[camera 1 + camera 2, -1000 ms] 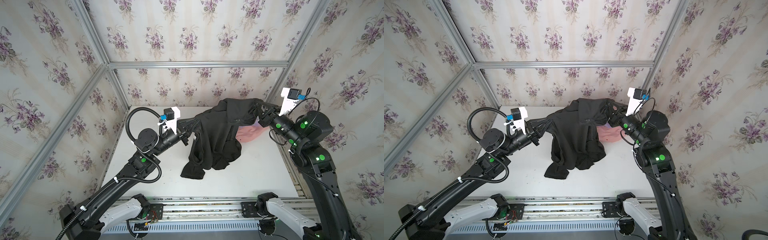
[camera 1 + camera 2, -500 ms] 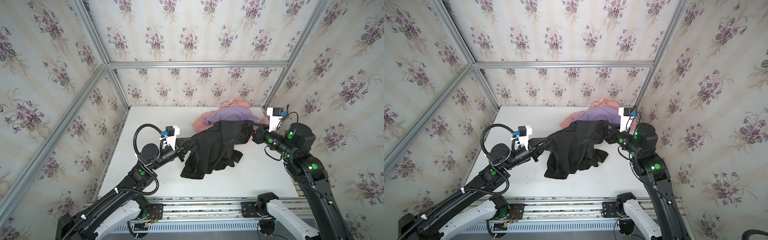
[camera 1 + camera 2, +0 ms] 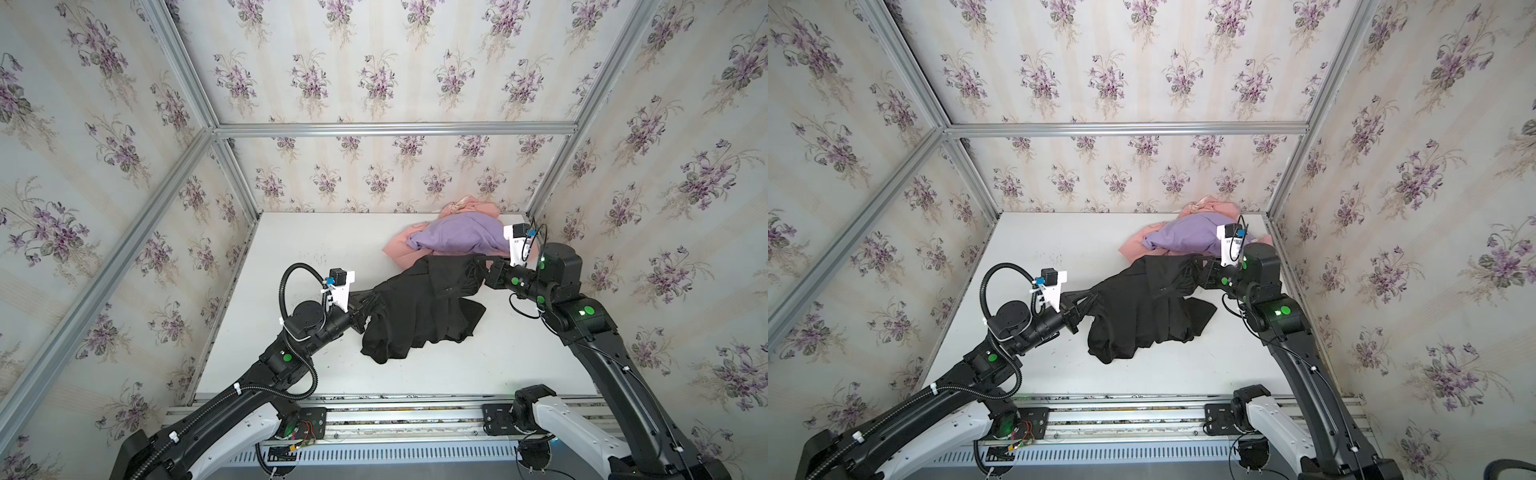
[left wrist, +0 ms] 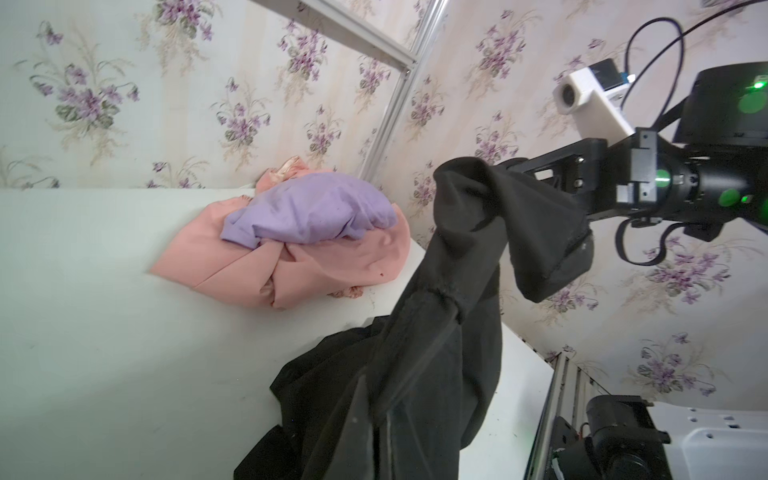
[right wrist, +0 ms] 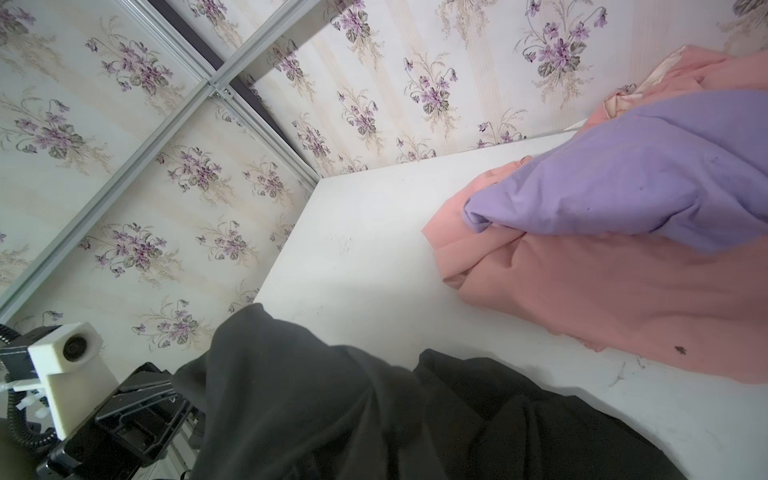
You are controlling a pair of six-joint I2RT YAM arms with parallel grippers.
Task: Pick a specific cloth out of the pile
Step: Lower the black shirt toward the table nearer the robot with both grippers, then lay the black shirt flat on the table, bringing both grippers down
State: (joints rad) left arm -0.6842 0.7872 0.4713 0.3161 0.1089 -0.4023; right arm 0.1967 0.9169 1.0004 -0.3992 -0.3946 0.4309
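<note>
Top views: black cloth (image 3: 419, 307) strung between both grippers, middle and lower folds resting on white table (image 3: 299, 245), clear of pile (image 3: 453, 239). Left gripper (image 3: 368, 301) at cloth's 9 o'clock edge, clamped tight on a stretched corner. Right gripper (image 3: 484, 266) at cloth's 2 o'clock corner, pinched on bunched fabric, fingertips buried in it. Same layout in both top views: cloth (image 3: 1148, 305), left gripper (image 3: 1086, 298), right gripper (image 3: 1202, 262). Pile at 12 to 1 o'clock from cloth, against back wall: lilac cloth (image 3: 457, 237) atop salmon cloth (image 3: 399, 249); near edge of salmon just beside cloth's upper edge, contact not discernible.

Left wrist view: cloth (image 4: 440, 340) running as a taut twisted band away from camera toward right gripper (image 4: 511, 178), draped over and hiding its tips. Own fingers closed on fabric at frame's near edge. Lilac (image 4: 311, 212) and salmon (image 4: 332, 262) heap well apart from band, on table (image 4: 83, 311).

Right wrist view: cloth (image 5: 332, 407) filling near field, covering own fingers; grip itself unseen here. Left arm's camera mount (image 5: 62, 353) beyond fabric. Lilac (image 5: 644, 178) on salmon (image 5: 602, 299), bare table strip between heap and cloth.
</note>
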